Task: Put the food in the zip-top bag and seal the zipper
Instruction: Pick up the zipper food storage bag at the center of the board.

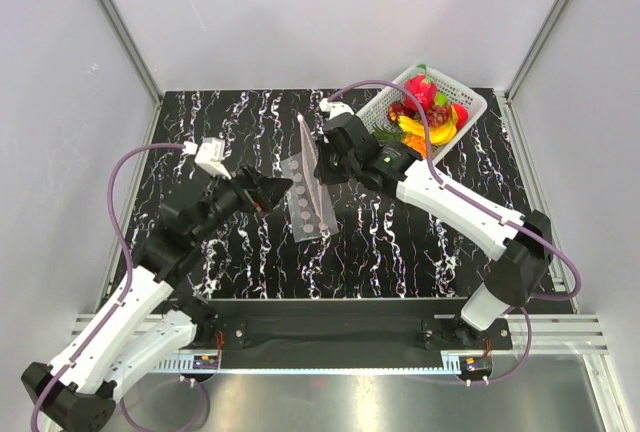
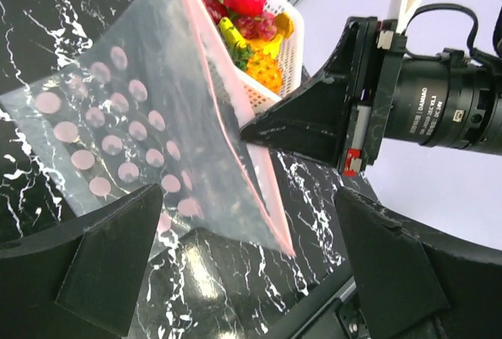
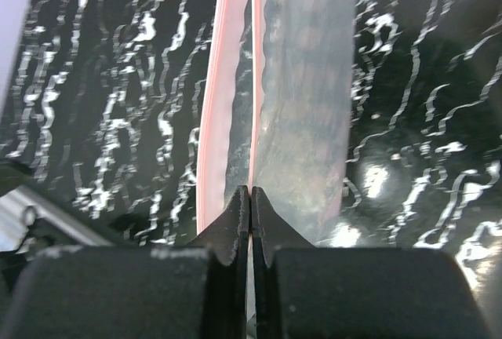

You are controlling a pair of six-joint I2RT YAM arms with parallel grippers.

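The clear zip-top bag is lifted by its mouth edge, its spotted lower part hanging above the table. Its pink zipper runs diagonally. My right gripper is shut on the zipper edge; the right wrist view shows the closed tips pinching the pink strip. My left gripper is open, just left of the bag, touching nothing; in the left wrist view the bag hangs ahead of its gap. The orange pineapple and dark grapes lie in the basket.
The white lattice basket stands at the back right and also holds a yellow banana and a bright red fruit. Grey enclosure walls ring the black marbled table.
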